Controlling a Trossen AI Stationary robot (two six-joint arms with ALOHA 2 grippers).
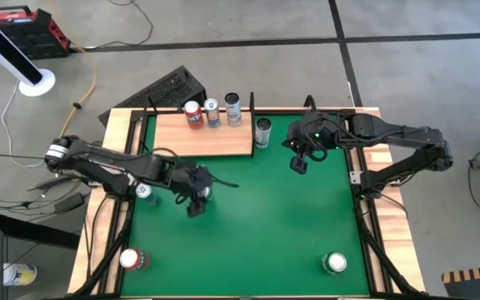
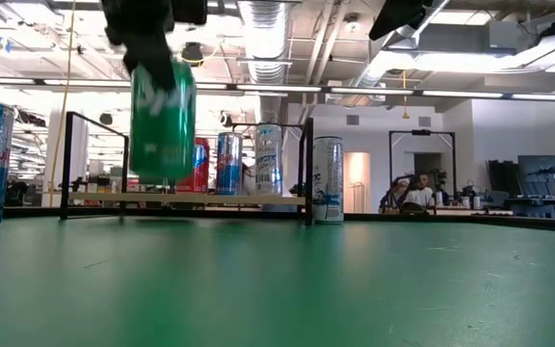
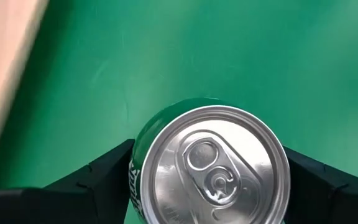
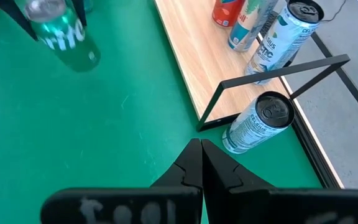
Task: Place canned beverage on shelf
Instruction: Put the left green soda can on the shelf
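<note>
Item: green can [image 2: 162,118], upright, grasped between the fingers of the left tool [image 1: 198,200] and held clear above the green surface [image 1: 273,225], in front of the shelf [image 1: 215,137] and apart from it. Shelf: pale wooden board at the far side of the surface, carrying three upright cans (a red can [image 1: 193,115], a blue-and-silver can [image 1: 212,112] and a pale tall can [image 1: 233,108]), with one silver can [image 1: 262,132] standing on the surface just beside its right end. Right tool [image 1: 298,162]: clenched, empty, hovering near the silver can.
</note>
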